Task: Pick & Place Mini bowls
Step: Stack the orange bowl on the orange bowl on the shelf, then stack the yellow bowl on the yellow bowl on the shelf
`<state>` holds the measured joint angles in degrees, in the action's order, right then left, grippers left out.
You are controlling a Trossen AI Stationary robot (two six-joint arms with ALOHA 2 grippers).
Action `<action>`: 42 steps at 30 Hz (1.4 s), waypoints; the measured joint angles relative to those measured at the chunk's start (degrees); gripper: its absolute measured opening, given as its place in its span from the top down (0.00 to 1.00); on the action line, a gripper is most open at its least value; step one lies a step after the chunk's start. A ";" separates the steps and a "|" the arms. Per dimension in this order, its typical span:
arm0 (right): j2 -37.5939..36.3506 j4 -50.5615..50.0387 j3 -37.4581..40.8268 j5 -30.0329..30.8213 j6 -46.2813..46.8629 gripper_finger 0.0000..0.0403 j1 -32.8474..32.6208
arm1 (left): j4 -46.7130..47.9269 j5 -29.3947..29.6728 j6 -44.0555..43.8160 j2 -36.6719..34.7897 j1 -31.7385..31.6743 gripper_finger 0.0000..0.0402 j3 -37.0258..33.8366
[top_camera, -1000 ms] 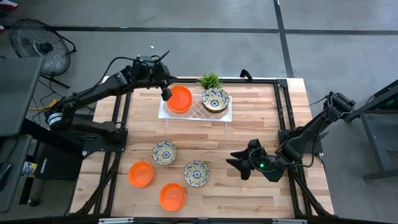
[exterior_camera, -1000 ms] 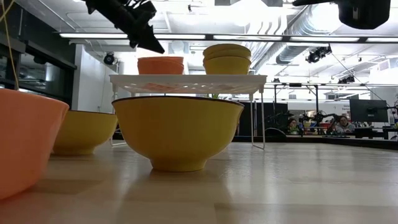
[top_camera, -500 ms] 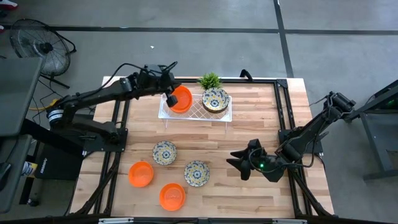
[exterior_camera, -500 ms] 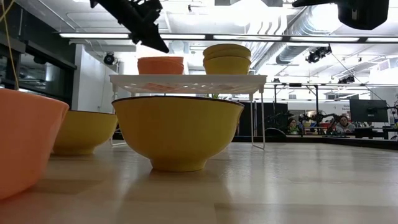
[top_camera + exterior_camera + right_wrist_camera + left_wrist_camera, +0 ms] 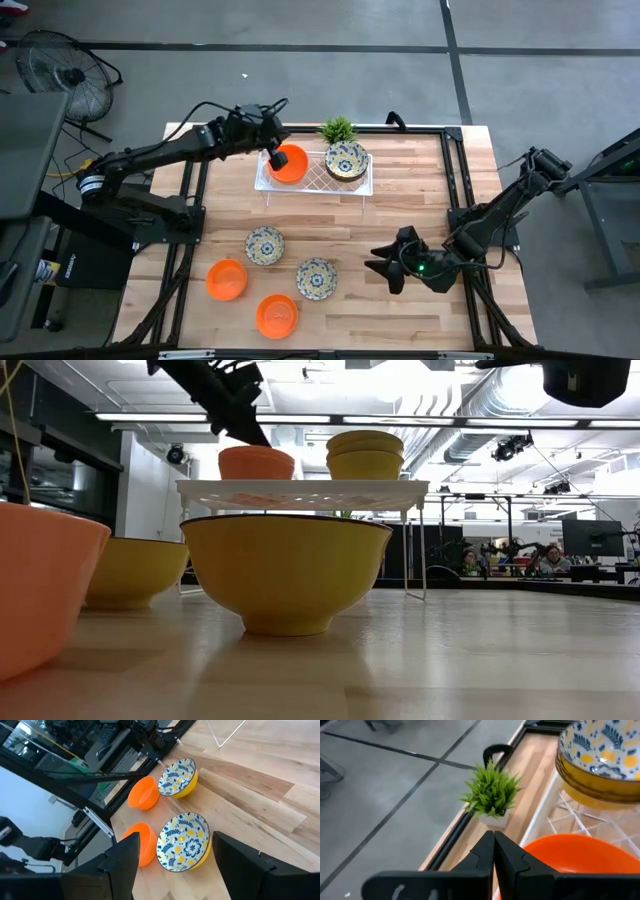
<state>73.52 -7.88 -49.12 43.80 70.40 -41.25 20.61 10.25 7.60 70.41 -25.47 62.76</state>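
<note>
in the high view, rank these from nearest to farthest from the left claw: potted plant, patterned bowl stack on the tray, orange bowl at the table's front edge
1. Potted plant, just beyond the tray's far edge, nearest the left claw, which is shut over the orange bowl on the tray.
2. Patterned bowl stack, on the tray's right end.
3. Orange bowl at the front edge, clearly farthest.

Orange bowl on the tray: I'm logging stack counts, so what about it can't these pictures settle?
- Orange bowl, high view: the left gripper covers its rim, so bowls nested beneath can't be counted.
- Left wrist view: the shut fingers and the picture's bottom edge cut off its near side.
- Low view: the tray hides its base.
</note>
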 joint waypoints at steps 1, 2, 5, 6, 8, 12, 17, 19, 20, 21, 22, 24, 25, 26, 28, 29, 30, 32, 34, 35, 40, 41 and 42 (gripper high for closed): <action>0.00 0.00 0.00 -0.33 -0.18 0.41 0.02 | 0.43 0.41 -0.04 0.00 0.00 1.00 0.66; 0.00 0.00 0.00 -0.78 -0.26 0.41 0.02 | 0.94 0.66 -0.01 0.00 0.00 1.00 1.61; 0.00 0.00 0.00 -2.37 -0.39 0.41 0.03 | 1.71 0.66 1.25 -0.07 0.00 1.00 5.91; 0.00 0.00 0.00 -2.59 -0.55 0.41 0.02 | 2.70 0.62 1.81 -0.14 0.00 1.00 7.68; 0.00 0.00 0.00 -2.71 -1.33 0.41 0.01 | 4.86 -0.04 3.11 -0.17 0.03 1.00 11.50; 0.00 0.00 0.00 -4.08 -2.35 0.41 0.01 | 8.46 -0.61 5.73 -0.20 2.64 1.00 17.11; 0.00 0.00 0.00 -6.98 -3.31 0.41 0.00 | 12.27 -0.96 5.22 -0.58 7.11 1.00 18.69; 0.00 0.00 0.00 -8.07 -3.66 0.41 0.00 | 15.79 -1.68 4.02 -1.42 8.85 1.00 18.70; 0.00 0.00 0.00 -8.54 -3.90 0.41 0.00 | 17.02 -1.79 3.10 -1.56 10.19 1.00 18.81; 0.00 -0.02 0.00 -8.86 -4.27 0.41 0.00 | 18.56 -1.77 2.01 -1.56 11.71 1.00 18.89; 0.00 -0.02 0.01 -9.27 -4.70 0.41 0.00 | 20.51 -1.75 0.97 -1.45 13.19 1.00 18.86; 0.00 -0.05 0.02 -9.93 -5.32 0.41 0.00 | 23.57 -1.55 -0.93 -1.20 16.36 1.00 18.72; 0.00 -0.11 0.02 -9.99 -5.91 0.41 0.00 | 24.87 -0.86 -2.10 -1.20 18.13 1.00 18.72; 0.00 -0.11 0.02 -10.14 -6.28 0.41 0.00 | 26.24 0.05 -3.58 -1.31 20.04 1.00 18.73; -0.09 -0.26 0.02 -10.53 -6.92 0.41 0.00 | 29.39 2.95 -6.64 -1.42 23.82 1.00 18.74; -0.11 -0.28 0.02 -11.07 -7.48 0.41 0.00 | 31.07 4.51 -8.47 -1.36 25.80 1.00 18.74; -0.11 -0.26 0.02 -11.59 -7.73 0.41 0.00 | 32.86 5.88 -10.48 -1.29 27.83 1.00 18.73; -0.29 -0.53 0.02 -12.44 -7.90 0.41 0.02 | 36.15 8.03 -14.99 -1.25 31.93 1.00 18.72; -0.56 -1.03 0.02 -12.63 -7.90 0.41 0.01 | 38.62 9.63 -19.01 -0.89 35.97 1.00 18.74; -0.81 -1.23 0.02 -12.60 -7.92 0.41 0.00 | 40.07 10.71 -21.27 -0.71 37.99 1.00 18.72; -2.53 -3.11 0.02 -12.62 -7.90 0.41 0.00 | 42.82 16.43 -32.65 0.18 47.00 1.00 16.00; -2.89 -3.48 0.02 -12.47 -7.90 0.41 0.00 | 43.43 16.93 -35.25 0.34 48.49 1.00 14.64; -3.31 -3.75 0.04 -12.26 -7.92 0.41 0.00 | 43.82 17.31 -38.01 0.37 49.94 1.00 13.42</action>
<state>70.21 -11.63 -49.08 31.54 62.48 -41.25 64.42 27.55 -30.42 70.78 24.46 76.18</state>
